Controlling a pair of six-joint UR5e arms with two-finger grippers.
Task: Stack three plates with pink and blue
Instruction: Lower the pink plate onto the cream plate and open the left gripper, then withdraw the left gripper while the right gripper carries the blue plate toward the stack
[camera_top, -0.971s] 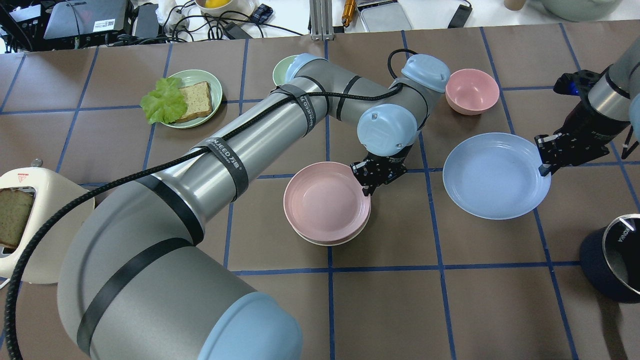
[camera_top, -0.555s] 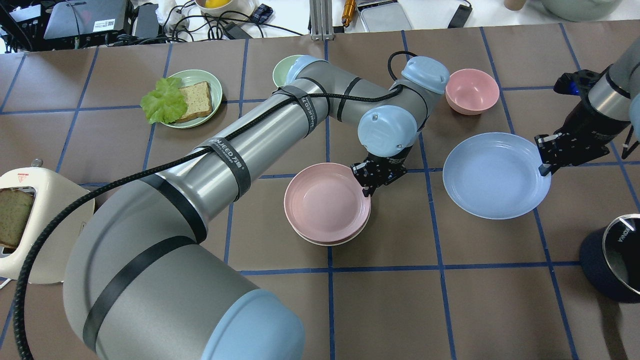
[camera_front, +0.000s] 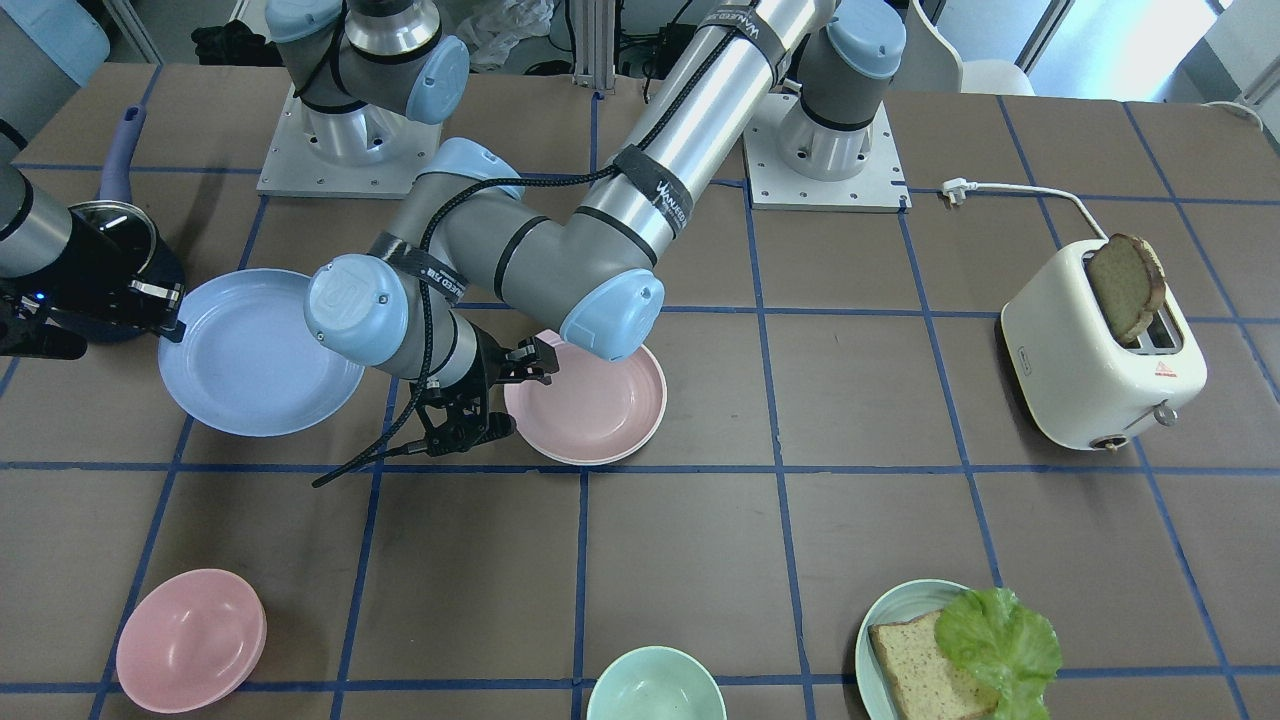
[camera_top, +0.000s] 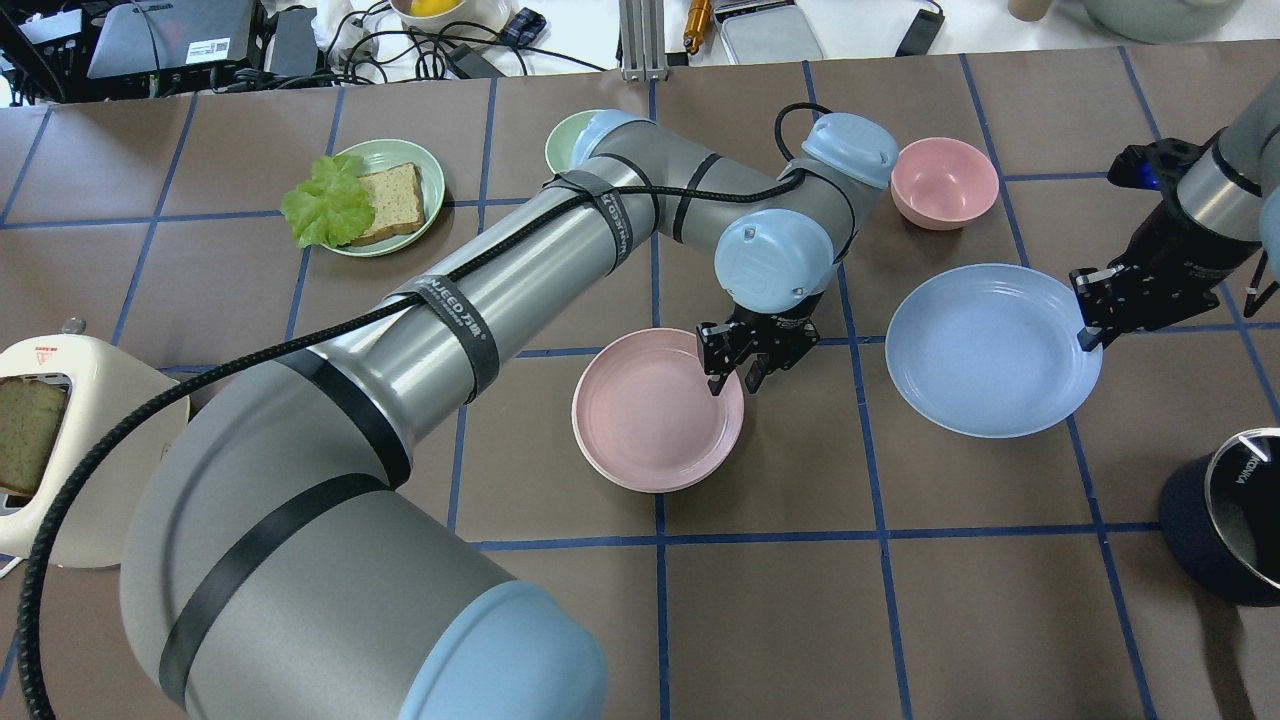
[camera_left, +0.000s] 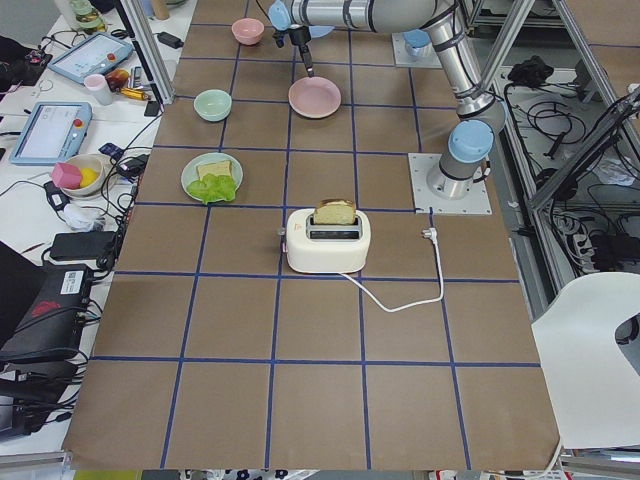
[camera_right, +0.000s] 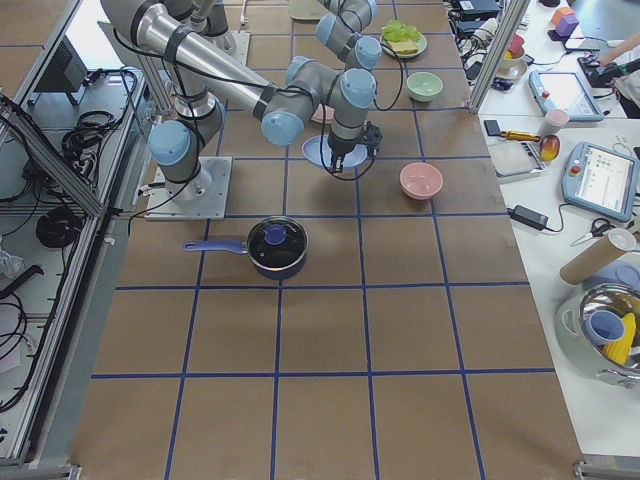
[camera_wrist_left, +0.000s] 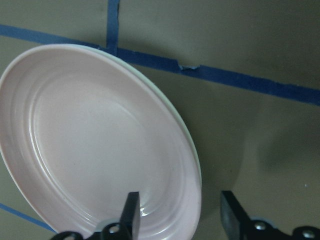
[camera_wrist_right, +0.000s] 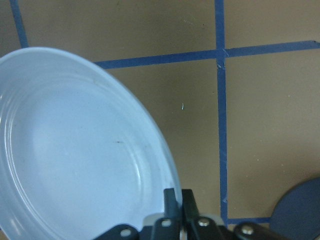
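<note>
The dusty pink plate (camera_top: 650, 415) lies on the cream-white plate, which shows only as a thin pale edge (camera_wrist_left: 196, 159) beneath it, at the table's middle. My left gripper (camera_top: 733, 380) is open, with its fingers either side of the pink plate's right rim (camera_wrist_left: 180, 215). It holds nothing. The light blue plate (camera_top: 985, 350) lies to the right. My right gripper (camera_top: 1085, 335) is shut on the blue plate's right rim, which shows close up in the right wrist view (camera_wrist_right: 177, 200).
A pink bowl (camera_top: 944, 182) stands behind the blue plate. A mint bowl (camera_top: 565, 140) is partly hidden by my left arm. A plate with bread and lettuce (camera_top: 365, 195) is at the back left, a toaster (camera_top: 60, 440) at the left edge and a dark pot (camera_top: 1225, 520) at the right.
My left gripper has opened and let go of the pink plate, which now lies flat and centred on the cream plate. The right arm and blue plate have not moved.
</note>
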